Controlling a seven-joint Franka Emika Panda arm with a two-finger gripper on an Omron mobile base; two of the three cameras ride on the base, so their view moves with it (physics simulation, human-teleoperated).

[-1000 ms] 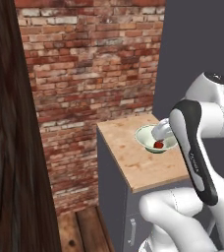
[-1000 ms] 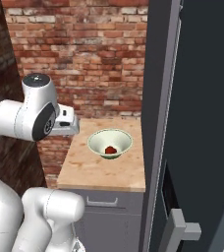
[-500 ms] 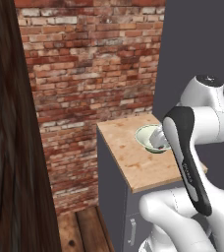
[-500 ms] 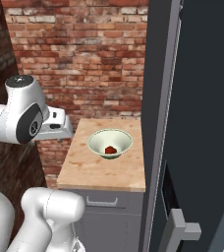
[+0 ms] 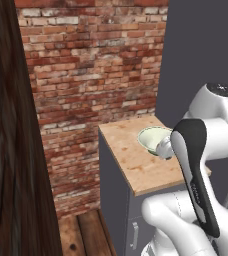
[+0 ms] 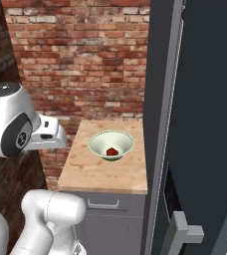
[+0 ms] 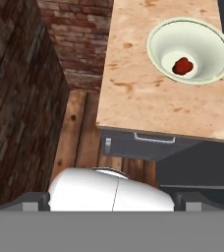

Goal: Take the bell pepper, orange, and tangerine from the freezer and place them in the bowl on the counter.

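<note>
Bell pepper (image 6: 112,151) lies at the bottom of the bowl (image 6: 96,141), which sits toward the back of the counter (image 6: 85,170), just beside the freezer (image 6: 195,129). Brick wall (image 6: 75,55) behind the counter. Finger state: cannot tell, tips not visible.

In your left base view, the white gripper hand covers the near side of the bowl (image 5: 151,137), so you cannot see what lies inside it. Your right base view shows the freezer (image 6: 195,124) door edge-on, cut off by the frame at top, right and bottom, its interior hidden from you. The counter (image 7: 133,83) runs past the top edge of your hand view. The gripper's fingers are not clear to you there; their spread cannot be judged.
</note>
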